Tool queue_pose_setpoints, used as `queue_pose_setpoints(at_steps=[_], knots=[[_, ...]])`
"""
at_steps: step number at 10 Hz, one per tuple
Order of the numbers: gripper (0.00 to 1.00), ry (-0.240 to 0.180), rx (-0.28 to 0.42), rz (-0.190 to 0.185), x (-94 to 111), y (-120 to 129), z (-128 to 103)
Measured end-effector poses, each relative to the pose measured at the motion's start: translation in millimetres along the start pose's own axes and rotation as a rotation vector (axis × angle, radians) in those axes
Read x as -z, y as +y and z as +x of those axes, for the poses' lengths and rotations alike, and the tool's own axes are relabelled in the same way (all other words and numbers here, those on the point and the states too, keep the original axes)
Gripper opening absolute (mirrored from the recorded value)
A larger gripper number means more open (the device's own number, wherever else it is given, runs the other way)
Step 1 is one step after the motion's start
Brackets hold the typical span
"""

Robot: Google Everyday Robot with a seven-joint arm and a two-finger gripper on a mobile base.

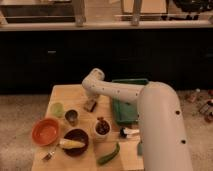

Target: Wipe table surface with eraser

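The table surface (67,94) is a pale wooden top with plank grain. The eraser (90,105), a small tan and brown block, lies on it near the middle, just left of the green tray. My gripper (91,101) points down right over the eraser and seems to touch it. The white arm (117,91) reaches in from the lower right and bends at an elbow above the table's far edge.
A green tray (126,110) lies right of the eraser. A pale green cup (57,108), a metal cup (71,117), an orange bowl (45,132), a dark bowl (75,141), a white bowl (102,128), a green pepper (109,154) and a white-handled brush (128,132) stand at the front.
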Motion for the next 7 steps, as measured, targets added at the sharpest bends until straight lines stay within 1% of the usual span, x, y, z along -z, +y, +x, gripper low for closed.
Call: queue_pose_setpoints(at_steps=[2,4,5,7], knots=[[0.0,-0.032,0.027,0.01,4.6,2.2,-12.3],[0.0,-0.05,0.046,0.01,10.7,15.3,-16.4],[0.0,-0.053,0.045,0.006,12.5,22.5,-15.7],[0.0,-0.034,0.037,-0.02,13.2,41.2,-3.3]])
